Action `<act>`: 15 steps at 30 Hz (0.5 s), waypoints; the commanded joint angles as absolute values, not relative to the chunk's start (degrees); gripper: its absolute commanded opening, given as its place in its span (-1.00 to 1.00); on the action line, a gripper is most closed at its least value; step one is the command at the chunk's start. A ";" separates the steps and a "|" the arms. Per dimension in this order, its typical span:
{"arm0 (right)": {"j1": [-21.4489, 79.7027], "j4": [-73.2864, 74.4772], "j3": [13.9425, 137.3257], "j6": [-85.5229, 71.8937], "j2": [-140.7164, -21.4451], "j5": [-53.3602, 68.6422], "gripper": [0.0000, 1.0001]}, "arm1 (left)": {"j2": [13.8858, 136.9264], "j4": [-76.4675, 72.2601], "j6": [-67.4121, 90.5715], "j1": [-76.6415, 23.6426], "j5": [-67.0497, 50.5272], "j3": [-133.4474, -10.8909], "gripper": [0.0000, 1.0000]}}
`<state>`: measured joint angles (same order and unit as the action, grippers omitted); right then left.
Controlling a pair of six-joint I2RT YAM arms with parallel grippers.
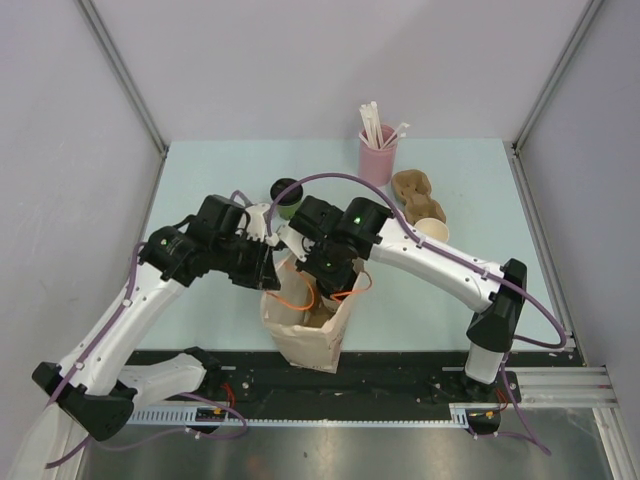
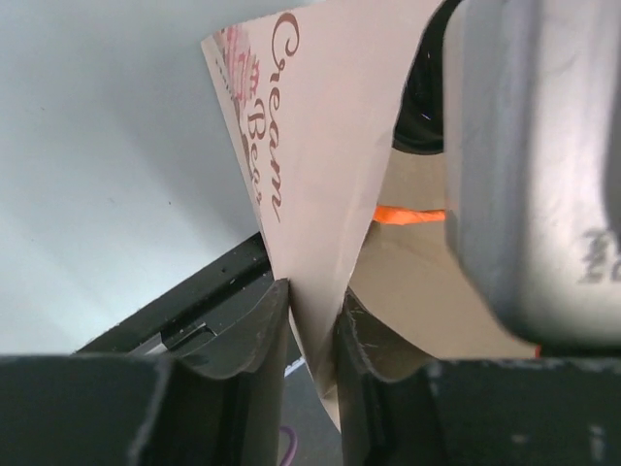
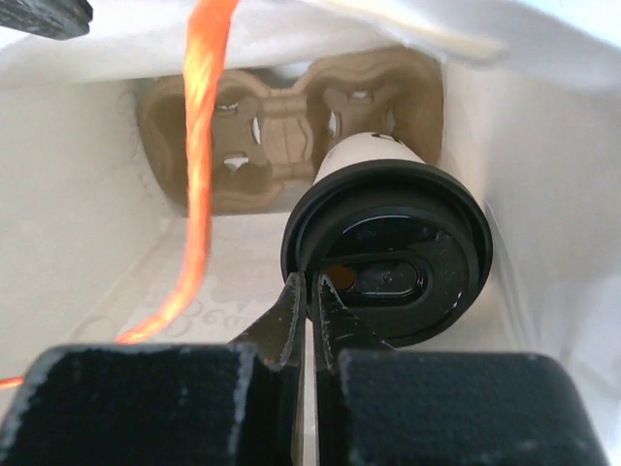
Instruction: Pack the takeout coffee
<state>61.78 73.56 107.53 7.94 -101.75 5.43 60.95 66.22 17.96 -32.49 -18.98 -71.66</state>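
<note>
A paper bag (image 1: pixel 305 345) stands open at the table's (image 1: pixel 200 180) near edge, between the two arms; the left gripper (image 2: pixel 312 330) has its fingers on either side of the bag's lettered wall, slightly apart, and whether they press the paper I cannot tell; the right gripper (image 3: pixel 309 296) reaches down inside the bag, its claw pinched together on the rim of the black lid (image 3: pixel 388 243) of the white cup (image 3: pixel 364 155), which hangs above a cardboard carrier (image 3: pixel 281 126) on the bag's floor, beside an orange cord (image 3: pixel 199 146); beyond the bag the green cup (image 1: pixel 288 205), lidded, stands on the table; farther right lie brown carriers (image 1: pixel 415 190); farthest stands the pink cup (image 1: pixel 377 160) with straws.
</note>
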 commanded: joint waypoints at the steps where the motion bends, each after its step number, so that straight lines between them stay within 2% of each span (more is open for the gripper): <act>1: 65.13 67.07 110.92 13.97 -105.29 7.55 -1.00 | 60.91 59.59 16.87 -34.37 -30.32 -73.12 -0.47; 4: 65.30 65.92 111.09 15.38 -105.47 8.09 -1.00 | 61.26 59.50 17.58 -34.37 -31.73 -75.67 -0.54; 8: 65.39 65.65 111.09 16.96 -106.26 7.74 -1.00 | 61.26 59.50 18.37 -34.37 -31.46 -75.86 -0.77; 15: 65.30 64.25 110.39 18.37 -108.54 8.44 -1.00 | 63.01 59.06 17.15 -34.37 -29.80 -78.83 -0.95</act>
<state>62.06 73.60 109.34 12.84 -102.96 5.72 60.66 68.64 19.92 -32.29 -21.45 -73.14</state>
